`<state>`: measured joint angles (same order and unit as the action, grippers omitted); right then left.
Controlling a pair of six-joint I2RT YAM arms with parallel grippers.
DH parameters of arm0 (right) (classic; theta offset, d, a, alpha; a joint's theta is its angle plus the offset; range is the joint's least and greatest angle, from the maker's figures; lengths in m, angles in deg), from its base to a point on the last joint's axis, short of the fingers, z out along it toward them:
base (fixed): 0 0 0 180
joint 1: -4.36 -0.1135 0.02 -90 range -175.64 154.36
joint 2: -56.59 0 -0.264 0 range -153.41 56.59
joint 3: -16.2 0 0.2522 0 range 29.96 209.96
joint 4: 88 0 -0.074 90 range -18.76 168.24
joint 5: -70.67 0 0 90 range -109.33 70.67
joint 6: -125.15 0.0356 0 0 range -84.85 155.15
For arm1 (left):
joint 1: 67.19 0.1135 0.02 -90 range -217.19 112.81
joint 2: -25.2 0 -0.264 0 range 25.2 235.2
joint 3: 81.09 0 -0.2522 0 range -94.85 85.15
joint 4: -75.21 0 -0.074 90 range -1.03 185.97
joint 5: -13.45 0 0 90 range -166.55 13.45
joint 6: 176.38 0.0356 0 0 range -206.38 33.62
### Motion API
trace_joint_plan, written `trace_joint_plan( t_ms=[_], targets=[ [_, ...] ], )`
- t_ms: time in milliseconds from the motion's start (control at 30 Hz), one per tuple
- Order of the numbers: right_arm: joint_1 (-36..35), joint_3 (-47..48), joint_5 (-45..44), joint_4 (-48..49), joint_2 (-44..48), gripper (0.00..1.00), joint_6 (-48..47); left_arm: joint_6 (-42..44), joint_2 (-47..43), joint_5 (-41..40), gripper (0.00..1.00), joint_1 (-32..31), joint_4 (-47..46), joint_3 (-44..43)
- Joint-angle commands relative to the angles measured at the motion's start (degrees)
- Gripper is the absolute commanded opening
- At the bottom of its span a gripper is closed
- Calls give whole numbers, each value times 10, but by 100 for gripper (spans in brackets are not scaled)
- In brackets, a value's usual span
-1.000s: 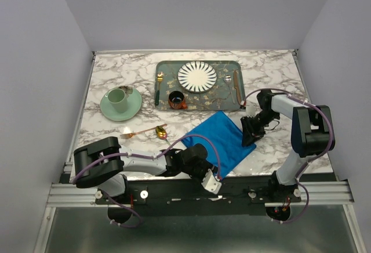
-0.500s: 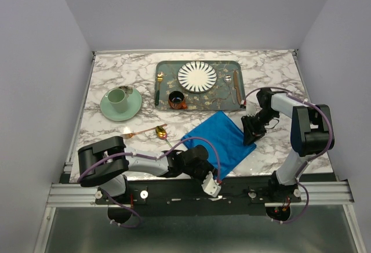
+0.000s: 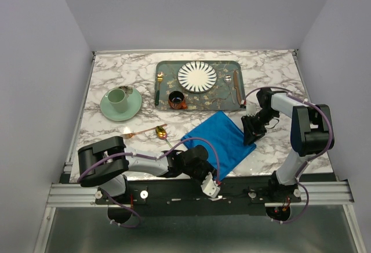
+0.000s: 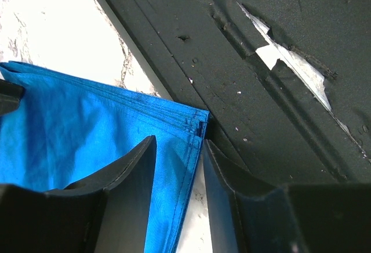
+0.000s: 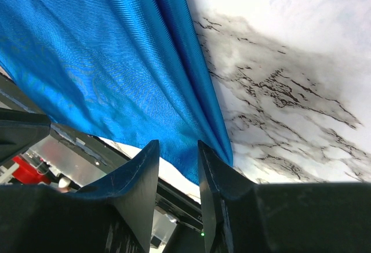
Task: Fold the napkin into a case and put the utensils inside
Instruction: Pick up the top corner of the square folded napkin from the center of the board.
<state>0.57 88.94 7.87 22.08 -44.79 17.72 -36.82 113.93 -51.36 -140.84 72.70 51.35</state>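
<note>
The bright blue napkin point(image 3: 221, 137) lies folded in layers on the marble, near the front edge. My left gripper point(image 3: 210, 173) is at its near corner. In the left wrist view the fingers point(image 4: 177, 140) stand apart astride the napkin's point(image 4: 87, 119) stitched hem, with marble showing in the gap. My right gripper point(image 3: 250, 132) is at the right corner. Its fingers point(image 5: 177, 143) are also apart, and the creased napkin corner point(image 5: 104, 50) sits between them. The copper-pink fork point(image 3: 138, 132) and the gold-bowled spoon point(image 3: 162, 132) lie left of the napkin.
A patterned tray point(image 3: 168, 67) at the back holds a striped plate point(image 3: 197, 76), a small dark cup point(image 3: 177, 99), a green-handled fork point(image 3: 157, 90) and brown-handled cutlery point(image 3: 235, 87). A green cup on a saucer point(image 3: 120, 103) stands at the left. The black front rail point(image 4: 278, 119) borders the napkin's near corner.
My left wrist has slid slightly toward the near edge at the napkin's corner. The right arm and the utensils have hardly moved.
</note>
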Motion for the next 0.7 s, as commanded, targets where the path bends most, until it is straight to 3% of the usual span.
trace_joint_plan(
  t_ms=[0,133,367,467,667],
  targets=[
    [-1,14,-11,-10,-10,41,-5,3,3,20,45,-5,1,6],
    [-1,15,-10,-12,-10,41,-6,1,1,14,36,-4,2,7],
    [-1,15,-12,-13,-14,41,-8,4,-6,6,8,-3,23,-2],
    [0,16,-11,-13,-15,41,-9,8,-12,0,0,-1,28,-3],
    [-1,15,-8,-19,-12,41,-12,-2,-29,-3,0,19,37,-19]
  ],
)
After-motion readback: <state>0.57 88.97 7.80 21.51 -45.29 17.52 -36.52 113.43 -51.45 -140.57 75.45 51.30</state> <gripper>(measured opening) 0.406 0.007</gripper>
